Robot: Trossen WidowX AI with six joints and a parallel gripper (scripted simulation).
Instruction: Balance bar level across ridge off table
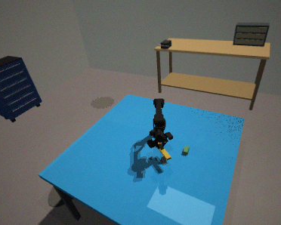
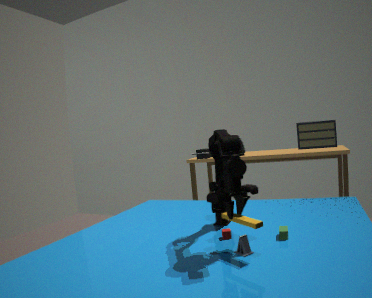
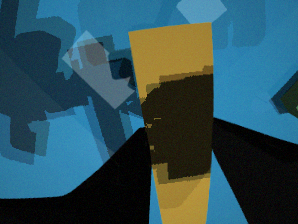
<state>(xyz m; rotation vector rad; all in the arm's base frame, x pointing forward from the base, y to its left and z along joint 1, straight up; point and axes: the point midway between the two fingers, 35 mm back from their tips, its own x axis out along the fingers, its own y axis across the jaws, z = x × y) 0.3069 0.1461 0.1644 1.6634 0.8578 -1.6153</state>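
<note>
Jaws clamped on the flat yellow bar (image 2: 243, 220) above the blue tabletop (image 2: 113, 250); risk: off-centre placement on the small grey wedge ridge (image 2: 244, 245) tips one end down on release

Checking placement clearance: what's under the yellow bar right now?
The yellow bar hangs in the gripper above the blue table. The grey ridge sits just under or beside the bar's front part, the red cube farther back by the gripped end. The gripper hides the bar's gripped stretch.
</note>
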